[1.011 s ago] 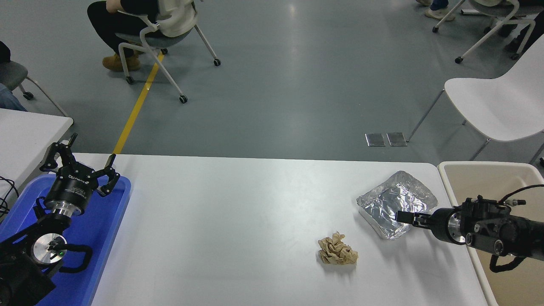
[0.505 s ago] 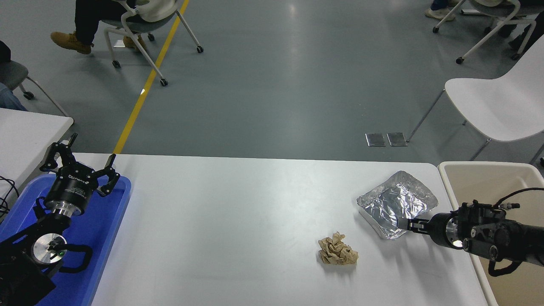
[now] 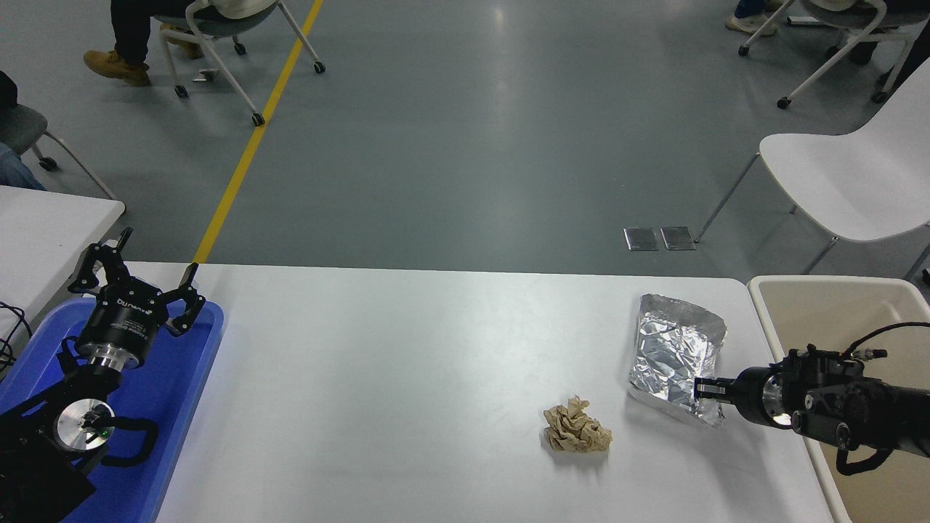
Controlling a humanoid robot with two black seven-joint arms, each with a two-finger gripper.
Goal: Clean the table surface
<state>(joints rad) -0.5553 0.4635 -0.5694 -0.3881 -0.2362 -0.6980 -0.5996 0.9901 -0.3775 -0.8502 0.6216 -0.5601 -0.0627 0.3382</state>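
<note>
Right hand point(image 3: 699, 388) clamped on near corner of crumpled silver foil tray point(image 3: 676, 349), tilted up by the right edge of the white matte tabletop point(image 3: 407, 378). Crumpled brown paper ball point(image 3: 577, 430) near front edge. Left hand point(image 3: 138, 287) parked, fingers spread wide, over blue plastic tray point(image 3: 185, 378) at left edge.

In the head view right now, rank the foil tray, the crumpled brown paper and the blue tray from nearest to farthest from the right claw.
1. The foil tray: tipped up at the table's right end, its near corner pinched by the right claw.
2. The crumpled brown paper: on the table surface, just left of the claw.
3. The blue tray: far across at the left end, under the parked left claw.
</note>
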